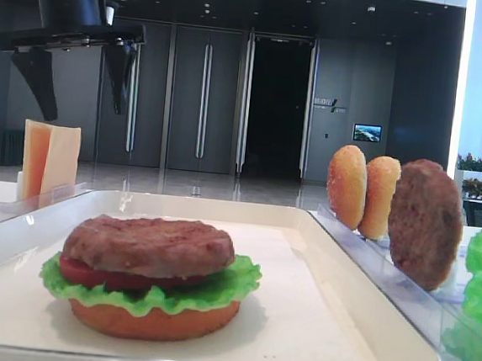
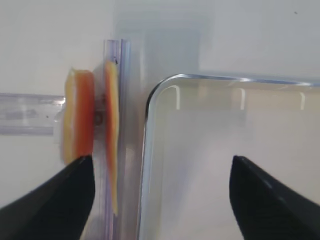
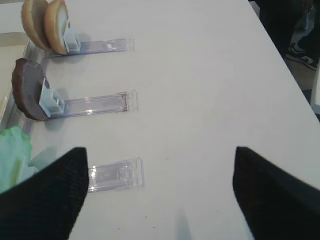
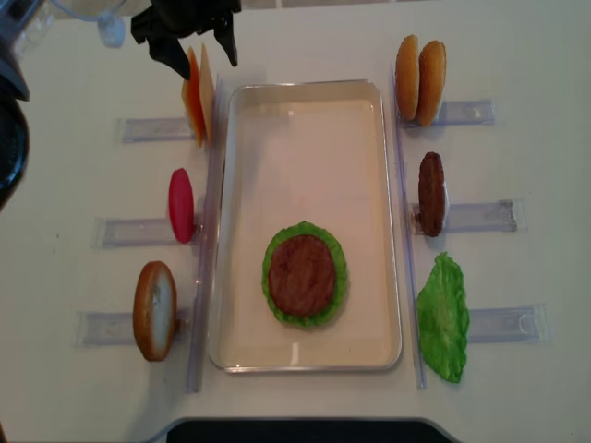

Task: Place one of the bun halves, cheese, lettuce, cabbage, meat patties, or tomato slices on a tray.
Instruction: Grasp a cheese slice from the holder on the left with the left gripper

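I am hovering the left gripper (image 4: pixel 192 43) above the cheese (image 4: pixel 199 94), its jaws spread wide and holding nothing, so I judge the step in hand to be the approach for picking up a cheese slice. The slices are standing on edge in a clear rack (image 2: pixel 30 114) just beside the far left corner of the tray (image 4: pixel 388 221). In the left wrist view one finger is lining up outside the thicker orange slice (image 2: pixel 79 117) and the other is hanging over the tray, with the thin slice (image 2: pixel 112 145) between them.

Next, I think, I am needing to descend straight, close on one thin slice and carry it over onto the stack; the slices look smooth, flat and floppy, so a gentle pinch seems wise.

On the tray, nearer its front left, a rough brown patty (image 1: pixel 149 245) is sitting on tomato (image 1: pixel 81 273), ruffled green lettuce (image 1: pixel 232 285) and a grainy bun base (image 1: pixel 153 321).

The right gripper (image 3: pixel 160 195) is hanging open and empty over the table right of the tray, near the spare patty (image 3: pixel 27 95) and buns (image 3: pixel 45 22).
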`<action>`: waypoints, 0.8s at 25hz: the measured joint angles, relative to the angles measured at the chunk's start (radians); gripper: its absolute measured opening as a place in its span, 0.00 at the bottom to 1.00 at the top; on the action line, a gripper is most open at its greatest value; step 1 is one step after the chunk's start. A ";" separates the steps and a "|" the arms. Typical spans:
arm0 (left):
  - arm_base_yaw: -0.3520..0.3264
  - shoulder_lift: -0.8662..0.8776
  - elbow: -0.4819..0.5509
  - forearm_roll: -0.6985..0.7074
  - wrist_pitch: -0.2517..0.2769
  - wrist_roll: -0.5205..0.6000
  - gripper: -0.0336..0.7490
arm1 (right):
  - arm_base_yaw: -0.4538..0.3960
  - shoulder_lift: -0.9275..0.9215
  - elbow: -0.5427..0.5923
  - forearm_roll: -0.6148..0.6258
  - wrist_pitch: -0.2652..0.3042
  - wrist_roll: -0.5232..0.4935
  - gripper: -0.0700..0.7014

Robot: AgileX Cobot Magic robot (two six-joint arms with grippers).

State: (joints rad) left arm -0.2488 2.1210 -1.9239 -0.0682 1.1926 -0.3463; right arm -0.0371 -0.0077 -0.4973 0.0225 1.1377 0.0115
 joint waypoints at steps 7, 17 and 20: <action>0.000 0.009 0.000 -0.011 -0.011 0.001 0.86 | 0.000 0.000 0.000 0.000 0.000 0.000 0.85; 0.000 0.038 0.000 0.003 -0.016 0.006 0.86 | 0.000 0.000 0.000 0.000 0.000 0.000 0.85; 0.000 0.038 0.000 0.023 -0.017 0.010 0.86 | 0.000 0.000 0.000 0.000 0.000 0.000 0.85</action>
State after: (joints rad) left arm -0.2488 2.1593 -1.9239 -0.0454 1.1752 -0.3365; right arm -0.0371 -0.0077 -0.4973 0.0225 1.1377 0.0115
